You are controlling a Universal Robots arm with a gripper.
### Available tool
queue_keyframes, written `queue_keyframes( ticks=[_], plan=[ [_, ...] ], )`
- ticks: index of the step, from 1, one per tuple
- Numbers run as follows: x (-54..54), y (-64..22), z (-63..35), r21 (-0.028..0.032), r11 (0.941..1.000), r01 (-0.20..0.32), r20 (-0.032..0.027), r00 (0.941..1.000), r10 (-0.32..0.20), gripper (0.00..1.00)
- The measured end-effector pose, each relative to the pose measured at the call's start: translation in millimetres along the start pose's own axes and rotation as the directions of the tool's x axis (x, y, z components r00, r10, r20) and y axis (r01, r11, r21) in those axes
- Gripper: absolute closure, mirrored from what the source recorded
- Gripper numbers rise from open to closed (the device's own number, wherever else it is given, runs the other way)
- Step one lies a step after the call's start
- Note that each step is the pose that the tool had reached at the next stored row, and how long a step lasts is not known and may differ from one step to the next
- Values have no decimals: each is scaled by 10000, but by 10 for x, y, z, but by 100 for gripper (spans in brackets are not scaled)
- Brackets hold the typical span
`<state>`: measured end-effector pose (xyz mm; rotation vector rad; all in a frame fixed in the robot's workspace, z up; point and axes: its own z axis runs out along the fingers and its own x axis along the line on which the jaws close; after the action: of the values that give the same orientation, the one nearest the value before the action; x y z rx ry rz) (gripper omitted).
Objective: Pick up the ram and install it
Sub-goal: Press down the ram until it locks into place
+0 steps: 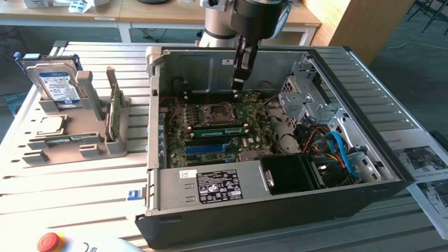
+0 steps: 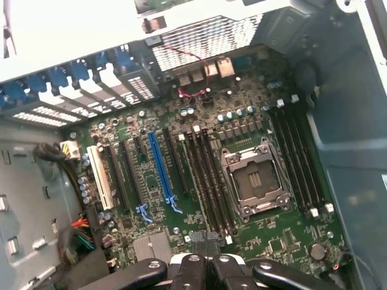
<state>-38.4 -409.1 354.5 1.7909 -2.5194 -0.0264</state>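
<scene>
Green stick, dark chips: the ram [image 1: 221, 131] looks to me like it's already sitting on edge in a slot on the board [image 1: 183, 126], right beside the socket [image 1: 216, 113], on the side facing the power supply [image 1: 217, 185]. Whether it's clicked fully home I can't tell.

The claw [image 1: 241, 80] hangs inside the open case [image 1: 280, 210], up near the back wall, and its fingers are pressed together with nothing between them that I can make out. In the wrist view the closed tips [image 2: 205, 243] sit over the end of the dark slots next to the socket [image 2: 254, 180].

The relation that matters: the ram is below the claw and off toward the power-supply end of the case, with the socket in between. Its long axis runs along the case, left to right in the exterior view, parallel to the blue slot [image 1: 209, 148] further down the board.

The other stick [image 1: 112, 113] stands on edge in the grey holder [image 1: 77, 149] on the table [image 1: 70, 194], outside the case's left wall as the exterior view has it, well apart from the claw.
</scene>
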Motion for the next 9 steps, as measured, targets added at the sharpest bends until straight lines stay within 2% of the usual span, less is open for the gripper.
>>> queue_keyframes(
  ticks=[4,9],
  plan=[
    [0,0,0,-17,9985,-539,22,9985,539,89],
    [0,0,0,-39,9932,-1164,48,9932,1164,89]
  ],
)
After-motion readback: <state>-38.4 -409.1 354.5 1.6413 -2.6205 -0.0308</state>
